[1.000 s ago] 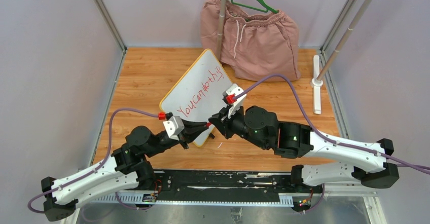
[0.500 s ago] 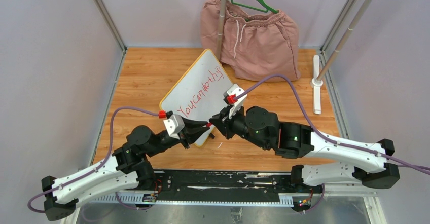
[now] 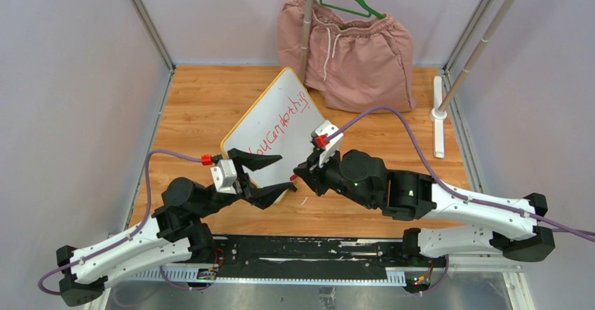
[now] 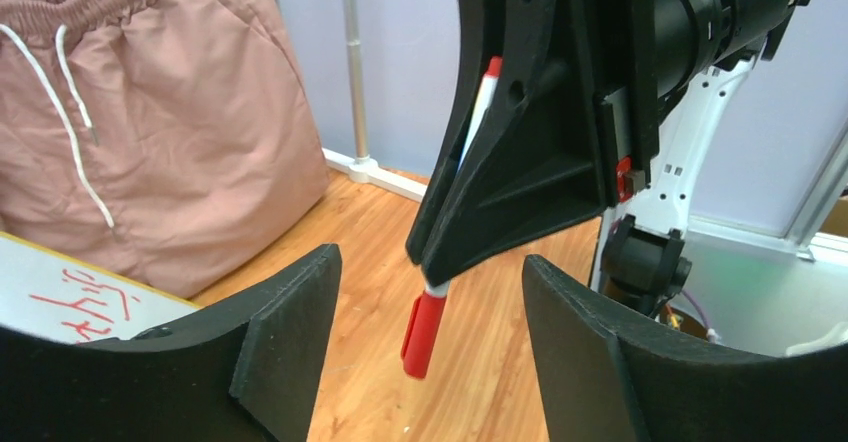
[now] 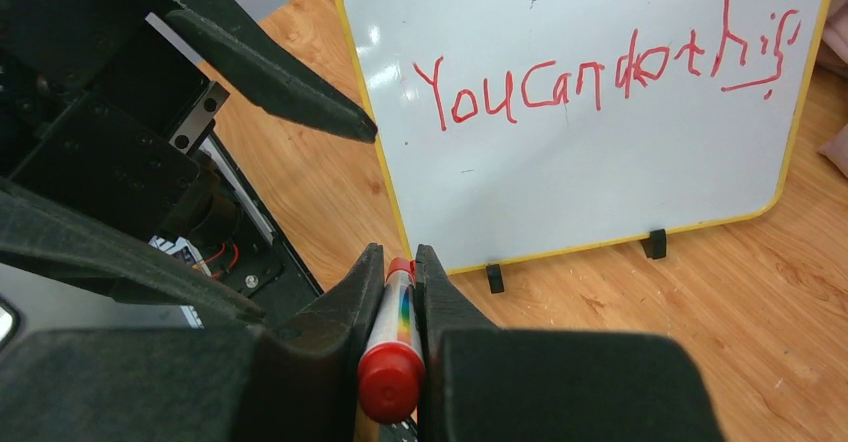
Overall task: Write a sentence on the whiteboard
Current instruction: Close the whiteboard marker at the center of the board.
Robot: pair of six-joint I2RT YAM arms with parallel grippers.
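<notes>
The right gripper [image 5: 400, 262] is clamped on the red-capped marker [image 5: 392, 362]. The left gripper [image 3: 284, 172], at its 9 o'clock, stands spread wide and empty. At their 12 o'clock the whiteboard [image 5: 600, 182] carries the sentence [image 5: 600, 67], its end underlined, so the writing looks finished and only putting the marker down seems left.

Top view | your left gripper [image 3: 285, 172]: jaws spread wide | your right gripper [image 3: 299, 172]: just right of it, pinching marker [image 3: 292, 178] | whiteboard [image 3: 261, 113]: just beyond both grippers, red sentence [image 3: 281, 123] legible
</notes>
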